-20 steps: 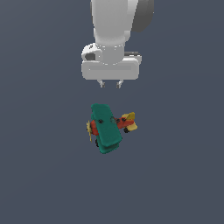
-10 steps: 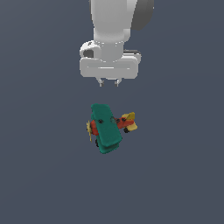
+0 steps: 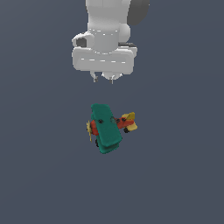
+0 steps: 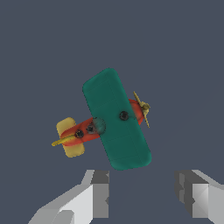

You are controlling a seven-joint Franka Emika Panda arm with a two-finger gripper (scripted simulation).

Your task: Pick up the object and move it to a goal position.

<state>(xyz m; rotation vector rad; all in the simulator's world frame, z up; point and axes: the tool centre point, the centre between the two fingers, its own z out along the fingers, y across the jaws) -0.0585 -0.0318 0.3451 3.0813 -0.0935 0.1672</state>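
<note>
**Spread fingers above a skewed biplane: where the grasp could slip**

Nearest the wrist camera, the gripper (image 4: 142, 194) has its fingers (image 4: 99, 192) spread wide with nothing between them. In the exterior view the gripper (image 3: 103, 79) hangs well above the toy, offset from it and not yet directly over it.

Farther out, the biplane (image 4: 109, 120) rests on the dark tabletop (image 3: 43, 175), alone. Its teal wing (image 4: 116, 118) lies diagonal to the line between the fingers, with the red body (image 4: 83, 131) running across it, the yellow propeller (image 4: 142, 108) at one end and the yellow tail (image 4: 70, 138) at the other.

The main risk, as I judge it, is a descent without first centring and turning the wrist. The wing looks about as wide as the opening, so a finger could land on top of it and tip or shove the toy aside. Closing on rounded wing corners could also squeeze the plane out sideways. Pinching only the slim tail or propeller would likely give a weak hold that twists loose during the carry to the goal, which no picture shows.
</note>
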